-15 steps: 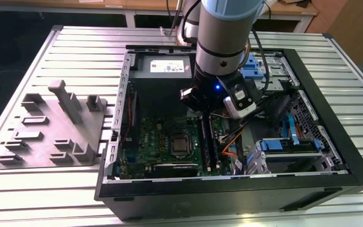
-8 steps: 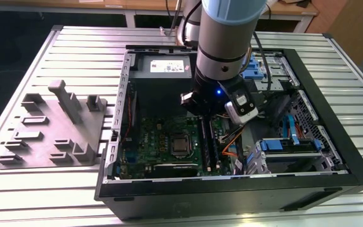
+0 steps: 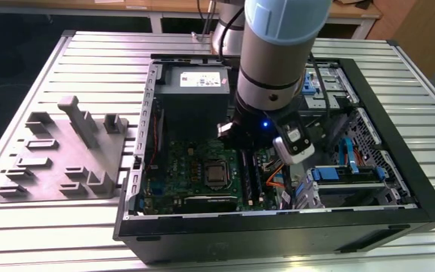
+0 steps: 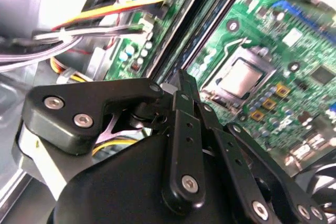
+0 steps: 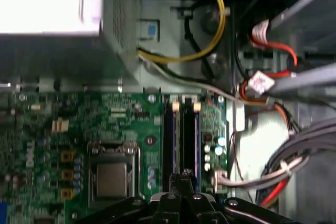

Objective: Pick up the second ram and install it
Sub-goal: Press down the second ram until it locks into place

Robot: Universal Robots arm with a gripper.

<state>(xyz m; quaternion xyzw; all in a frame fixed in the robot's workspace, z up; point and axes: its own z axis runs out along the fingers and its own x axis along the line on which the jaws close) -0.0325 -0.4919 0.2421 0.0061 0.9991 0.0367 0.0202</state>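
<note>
Black linkages of the claw are seen closest in the second wrist view, fingers pressed together at the tip, nothing visibly pinched. Just beyond the tip, two RAM slots run beside the CPU socket; the second ram cannot be told apart. No writing is legible except the DELL logo on the motherboard.

Dim case interior, blown-out white glare on the power supply, soft wrist-view blur.

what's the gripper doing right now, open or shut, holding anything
gripper: shut, fingertips pressed together over the memory slots on the motherboard; nothing visible between them.
</note>
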